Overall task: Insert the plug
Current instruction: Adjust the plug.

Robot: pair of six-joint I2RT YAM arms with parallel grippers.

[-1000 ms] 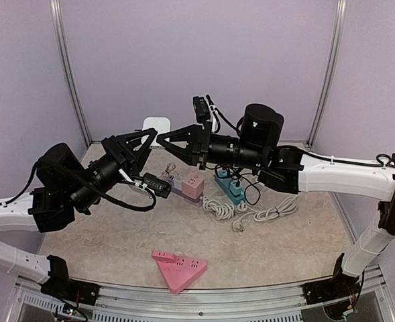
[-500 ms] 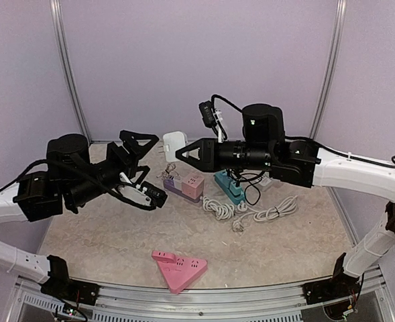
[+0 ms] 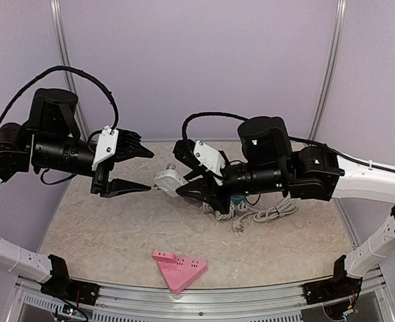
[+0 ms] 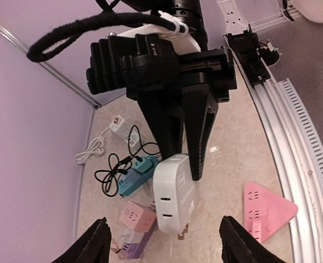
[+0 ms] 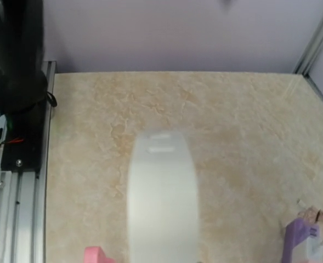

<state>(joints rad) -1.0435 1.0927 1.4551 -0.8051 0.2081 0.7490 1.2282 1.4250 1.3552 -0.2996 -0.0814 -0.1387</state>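
Gripping the white plug (image 3: 169, 181), the right gripper (image 3: 182, 188) is closed on its flat sides, with the body projecting past the fingertips. The plug is seen as a rounded rectangular block with two slots on one face and metal prongs at its free end. The left gripper (image 3: 143, 170) is spread open, facing the plug and apart from it.

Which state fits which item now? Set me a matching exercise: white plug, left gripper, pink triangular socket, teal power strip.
1 white plug
2 left gripper
3 pink triangular socket
4 teal power strip

a alone at the near edge of the table
b open, holding nothing
c clamped in the right gripper, in the air
d black plug seated in it

Pairs: 1-c, 2-b, 3-a, 4-d
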